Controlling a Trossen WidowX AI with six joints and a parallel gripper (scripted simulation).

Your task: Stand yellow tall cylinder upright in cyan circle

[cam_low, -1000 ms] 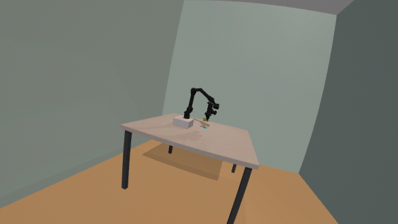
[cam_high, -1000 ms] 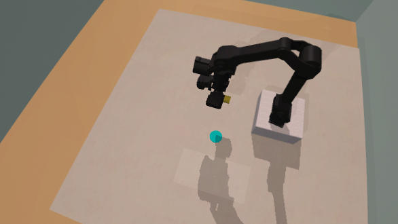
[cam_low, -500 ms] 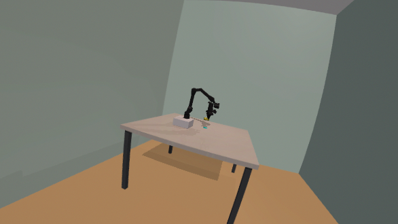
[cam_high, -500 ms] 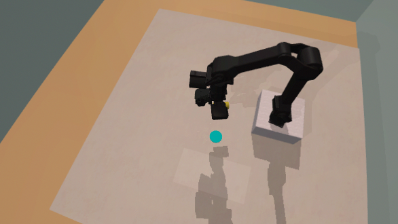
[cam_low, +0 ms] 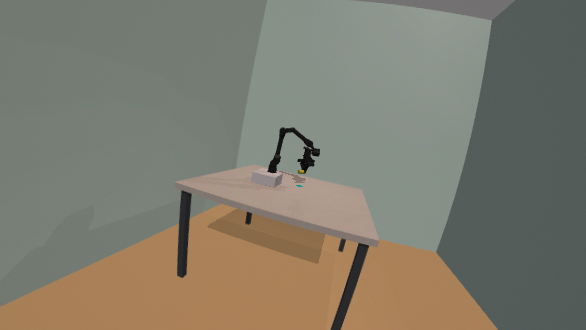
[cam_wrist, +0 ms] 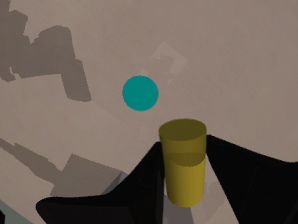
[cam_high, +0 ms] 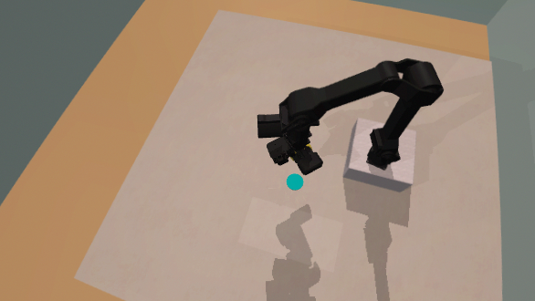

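The table (cam_low: 320, 210) carries the white base block (cam_high: 383, 157) on which the black arm (cam_high: 347, 88) is mounted, and the arm reaches out to the left of that block. Its gripper (cam_wrist: 182, 183) hangs above the table surface with the jaws pinching the yellow tall cylinder (cam_wrist: 184, 169). Smallest of all is the cyan circle (cam_high: 295, 181), lying on the table just near-side of the gripper in the top view and well apart from the block.

The step in hand looks like carrying the cylinder over the circle before lowering it. To do it well, the arm probably needs to bring the cylinder's lower end directly above the disc, hold its axis vertical, and descend slowly until the base sits flat; only then should the jaws part, straight and without dragging, so the tall piece does not topple.

In the wrist view the cylinder sits between the two dark fingers, one on each side, its round end projecting beyond them toward the circle, which lies just up and left of it, not yet under it.
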